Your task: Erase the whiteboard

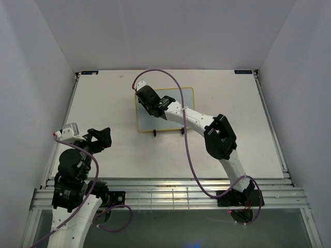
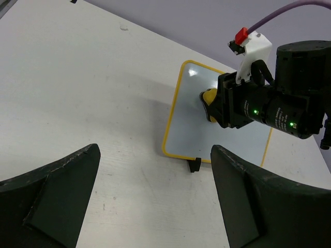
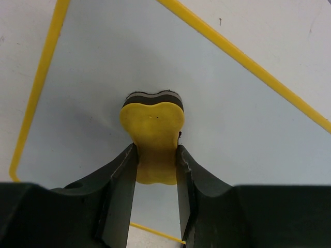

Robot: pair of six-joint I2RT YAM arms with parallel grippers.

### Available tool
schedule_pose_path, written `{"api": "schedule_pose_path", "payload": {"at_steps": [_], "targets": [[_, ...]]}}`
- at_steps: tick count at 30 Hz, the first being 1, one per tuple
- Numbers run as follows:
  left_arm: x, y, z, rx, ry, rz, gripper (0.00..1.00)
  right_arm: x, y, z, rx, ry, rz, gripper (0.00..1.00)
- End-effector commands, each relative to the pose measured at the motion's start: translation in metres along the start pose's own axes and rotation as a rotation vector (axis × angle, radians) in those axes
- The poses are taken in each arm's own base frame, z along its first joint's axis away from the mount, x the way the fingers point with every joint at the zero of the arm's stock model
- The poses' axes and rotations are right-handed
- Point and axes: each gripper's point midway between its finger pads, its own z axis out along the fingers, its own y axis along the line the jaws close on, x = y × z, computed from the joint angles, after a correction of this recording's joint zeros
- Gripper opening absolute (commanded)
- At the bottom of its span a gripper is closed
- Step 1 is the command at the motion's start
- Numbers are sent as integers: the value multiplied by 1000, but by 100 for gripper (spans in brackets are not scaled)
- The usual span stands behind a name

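1. Your small white rectangular whiteboard with a thin yellow frame (image 1: 150, 123) sits mid-frame in the top view.
2. Your right gripper (image 3: 156, 150) pinches a yellow bone-shaped eraser (image 3: 153, 124) against its upper-left area.
3. Your left gripper (image 2: 155, 155), fingers spread wide, hangs lower left, well apart.

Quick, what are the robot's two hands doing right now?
Left gripper: open, holding nothing.
Right gripper: shut on the eraser, over the whiteboard.
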Motion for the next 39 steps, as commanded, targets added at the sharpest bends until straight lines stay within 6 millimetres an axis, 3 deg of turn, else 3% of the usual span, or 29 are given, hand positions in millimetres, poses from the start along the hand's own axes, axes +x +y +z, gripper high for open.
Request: {"api": "schedule_pose_path", "payload": {"at_steps": [1,6,9,10,11,13,14,16,17,18,21,23,27,33,39], "targets": [[2,-1,1,6,6,0,98,1,-17,-25,1,1,42,30],[4,-1,2,4,13,3,98,4,-28,-56,-31,-23,129,30],[5,1,4,-6,18,7,98,26,-52,-80,-46,-24,206,30],[4,1,5,-9,20,7,98,19,-66,-100,-52,-78,266,30],[8,2,8,-19,37,13,98,63,-79,-91,-34,2,287,30],[11,2,11,-23,55,16,98,86,-98,-110,-52,-4,361,30],[11,3,12,-28,60,18,98,137,-111,-105,-23,94,408,30],[13,2,14,-29,75,22,98,168,-127,-122,-13,113,470,32],[14,2,14,-26,76,22,98,192,-142,-124,24,149,530,32],[14,3,14,-28,77,23,98,224,-138,-127,9,212,556,33],[12,8,14,-56,63,17,98,265,-147,-142,22,282,599,34],[15,8,15,-61,74,18,98,281,-151,-149,50,325,613,36],[20,9,19,-68,99,23,98,292,-145,-157,53,370,643,42],[18,12,19,-86,93,19,98,306,-144,-164,69,413,652,60],[18,14,21,-108,105,19,98,287,-154,-182,81,355,656,64]]}}
